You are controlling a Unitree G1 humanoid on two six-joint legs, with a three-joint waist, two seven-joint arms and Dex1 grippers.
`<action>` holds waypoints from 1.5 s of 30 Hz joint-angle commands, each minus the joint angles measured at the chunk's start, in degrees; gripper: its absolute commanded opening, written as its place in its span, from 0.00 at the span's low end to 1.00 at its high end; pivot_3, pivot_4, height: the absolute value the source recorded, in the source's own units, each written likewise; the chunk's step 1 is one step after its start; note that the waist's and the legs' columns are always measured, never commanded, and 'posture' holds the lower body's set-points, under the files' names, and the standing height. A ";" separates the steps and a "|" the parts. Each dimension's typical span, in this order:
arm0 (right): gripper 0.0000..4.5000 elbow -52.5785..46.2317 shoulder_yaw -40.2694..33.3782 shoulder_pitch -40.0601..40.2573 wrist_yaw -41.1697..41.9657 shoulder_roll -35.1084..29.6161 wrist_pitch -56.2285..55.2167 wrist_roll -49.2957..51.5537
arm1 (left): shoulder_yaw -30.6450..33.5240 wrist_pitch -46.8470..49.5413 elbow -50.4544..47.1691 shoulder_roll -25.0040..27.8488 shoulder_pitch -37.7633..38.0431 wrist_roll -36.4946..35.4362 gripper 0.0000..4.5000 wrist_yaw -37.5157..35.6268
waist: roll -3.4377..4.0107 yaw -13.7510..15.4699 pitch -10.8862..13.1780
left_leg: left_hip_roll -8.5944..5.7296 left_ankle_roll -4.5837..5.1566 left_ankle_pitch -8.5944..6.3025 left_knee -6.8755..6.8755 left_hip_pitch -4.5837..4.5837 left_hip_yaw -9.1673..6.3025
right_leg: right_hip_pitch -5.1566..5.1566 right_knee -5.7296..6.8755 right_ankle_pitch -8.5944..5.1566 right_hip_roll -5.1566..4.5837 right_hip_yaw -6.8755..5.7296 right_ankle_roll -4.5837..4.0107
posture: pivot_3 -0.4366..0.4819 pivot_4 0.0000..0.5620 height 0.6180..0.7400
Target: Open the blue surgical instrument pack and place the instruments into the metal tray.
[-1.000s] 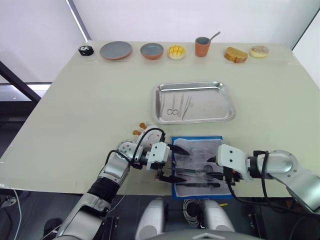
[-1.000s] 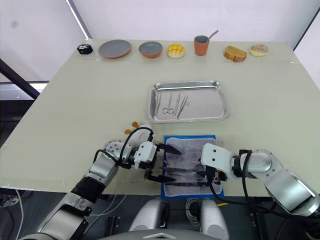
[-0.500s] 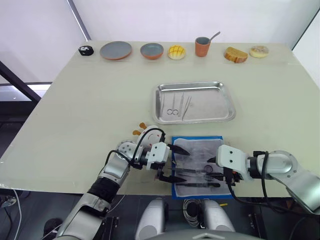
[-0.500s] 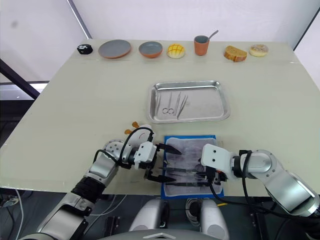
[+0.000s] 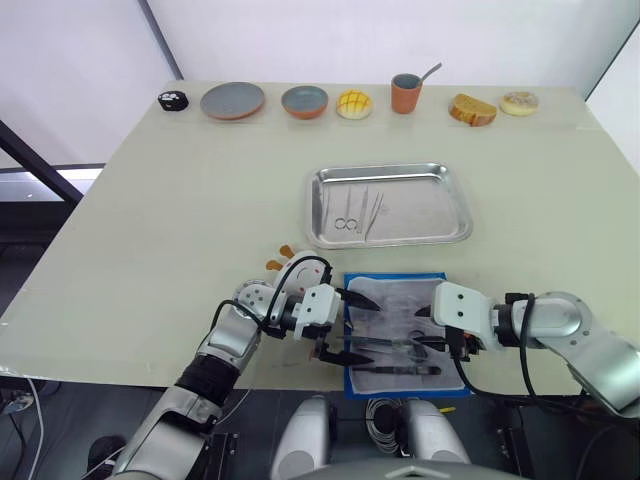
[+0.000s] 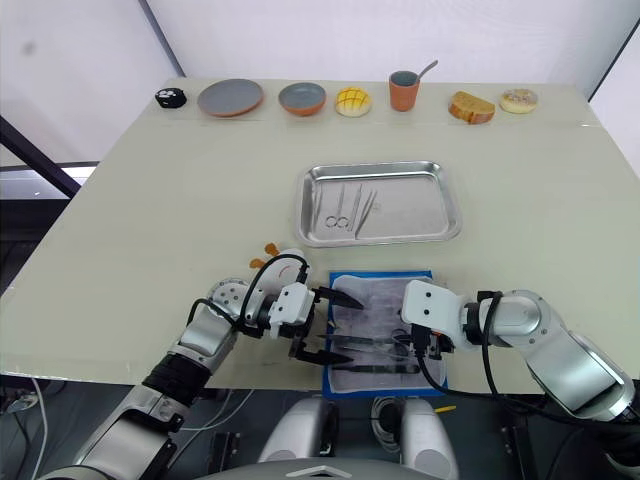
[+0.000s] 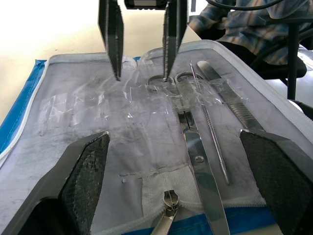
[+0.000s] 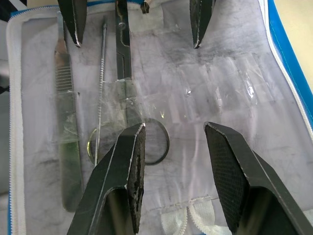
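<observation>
The blue surgical instrument pack point(image 5: 398, 332) lies open and flat at the near edge of the bench point(image 5: 160, 220), just in front of the metal tray point(image 5: 388, 204). Its grey-white inside faces up, with clear strips holding a few instruments point(image 7: 203, 127) down: a pair of scissors point(image 8: 128, 88), a thin probe point(image 8: 101, 83) and a flat handle tool point(image 8: 66, 117). The left gripper point(image 5: 347, 325) sits at the left side of the pack with its jaws spread wide and nothing in them. The right gripper point(image 8: 171, 147) hangs over the ring end of the scissors, jaws partly open and empty. The step now looks like picking up the scissors. To do it well, the right jaws should come straight down, one on each side of the ring handles, and close gently. Then the scissors should slide out from under the clear strip, not be yanked up, or the whole pack may lift. The left gripper could press on the pack to keep it from moving. The tray already holds a small pair of scissors point(image 5: 345, 212) and a couple of slim tools point(image 5: 368, 214) near its left half. The right half is bare, so there is room. At the far edge sit a grey plate point(image 5: 232, 100), a bowl point(image 5: 304, 100) and an orange cup with a spoon point(image 5: 406, 92).
</observation>
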 commanded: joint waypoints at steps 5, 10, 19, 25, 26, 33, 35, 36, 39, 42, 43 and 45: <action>0.44 1.23 1.33 -0.84 1.55 -1.93 -1.42 -3.35 | -1.64 1.27 1.46 -0.14 1.33 2.36 1.00 0.82 | 0.00 -0.01 0.00 | 0.00 0.00 0.00 0.00 0.01 0.00 | 0.00 0.00 0.00 -0.01 0.00 0.00 | 0.48 0.27 1.00; 0.44 2.19 2.40 -1.38 2.54 -3.67 -1.75 -5.71 | -1.68 1.34 1.28 -0.13 1.45 2.41 1.00 0.98 | 0.00 0.09 0.00 | 0.00 0.00 0.00 0.00 0.01 0.00 | 0.00 0.00 0.00 -0.02 -0.01 0.00 | 0.48 0.27 1.00; 0.44 2.02 3.60 -2.29 4.86 -4.69 -2.65 -7.17 | -1.83 1.04 1.71 -0.29 1.48 2.60 1.00 1.35 | 0.00 0.11 -0.05 | 0.00 0.00 0.00 0.01 0.02 0.00 | 0.03 -0.01 0.00 -0.04 0.00 0.01 | 0.48 0.27 1.00; 0.44 4.07 2.93 -0.47 5.34 -6.33 -4.77 -8.85 | -1.79 1.01 1.80 -0.35 1.48 2.70 1.00 1.53 | -0.02 0.16 -0.21 | 0.00 0.00 0.00 0.01 0.04 -0.01 | 0.05 -0.01 0.00 -0.04 -0.02 0.01 | 0.48 0.27 1.00; 0.44 4.18 1.79 -0.11 5.17 -6.38 -4.81 -8.33 | -1.76 1.04 1.67 -0.30 1.57 2.72 1.00 1.54 | -0.01 0.23 -0.25 | 0.00 0.00 0.00 0.01 0.04 -0.01 | 0.05 -0.01 0.00 -0.04 -0.02 0.01 | 0.48 0.27 1.00; 0.44 0.72 -5.04 -0.93 5.13 0.17 -0.47 2.62 | -1.63 1.18 1.17 -0.13 1.85 2.69 1.00 1.54 | -0.01 0.18 -0.27 | 0.00 0.00 0.00 0.01 0.03 -0.02 | 0.05 0.00 0.00 -0.04 -0.01 0.01 | 0.48 0.27 1.00; 0.44 -0.06 -5.35 -0.84 5.03 0.72 0.09 3.50 | -1.59 1.16 1.14 -0.15 1.85 2.68 1.00 1.53 | 0.00 0.19 -0.26 | 0.00 0.00 0.00 0.01 0.02 -0.03 | 0.04 0.00 0.00 -0.03 -0.02 0.01 | 0.48 0.27 1.00; 0.44 -0.23 -5.31 -0.78 4.86 0.72 0.36 3.55 | -1.58 1.13 1.16 -0.16 1.84 2.68 1.00 1.53 | -0.01 0.21 -0.26 | 0.00 0.00 0.00 0.01 0.02 -0.03 | 0.05 0.00 0.00 -0.03 -0.02 0.01 | 0.48 0.27 1.00; 0.44 -0.75 -4.52 -0.53 4.42 0.18 0.55 3.37 | -1.55 1.06 1.20 -0.11 1.91 2.67 1.00 1.49 | -0.01 0.19 -0.26 | 0.00 0.01 0.00 0.01 0.00 -0.03 | 0.04 -0.02 0.00 -0.05 -0.02 0.01 | 0.48 0.27 1.00; 0.44 -1.78 -2.76 0.40 4.07 -0.59 0.14 2.23 | -1.53 0.84 1.51 -0.07 1.92 2.76 1.00 1.48 | 0.00 0.21 -0.26 | 0.00 0.01 0.00 0.01 0.01 -0.04 | 0.04 -0.01 0.00 -0.04 -0.03 0.01 | 0.48 0.27 1.00; 0.44 -2.21 -2.17 0.72 3.87 -0.74 0.25 1.85 | -1.52 0.75 1.64 -0.07 1.90 2.79 1.00 1.47 | 0.00 0.20 -0.27 | 0.00 0.01 0.00 0.01 0.01 -0.05 | 0.04 -0.01 0.00 -0.04 -0.04 0.01 | 0.48 0.27 1.00; 0.44 -2.64 -1.02 1.08 3.28 -1.03 0.42 0.79 | -1.50 0.64 1.80 -0.09 1.87 2.80 1.00 1.44 | 0.00 0.18 -0.27 | 0.00 0.01 0.00 0.00 0.01 -0.05 | 0.04 -0.01 0.00 -0.04 -0.05 0.01 | 0.48 0.27 1.00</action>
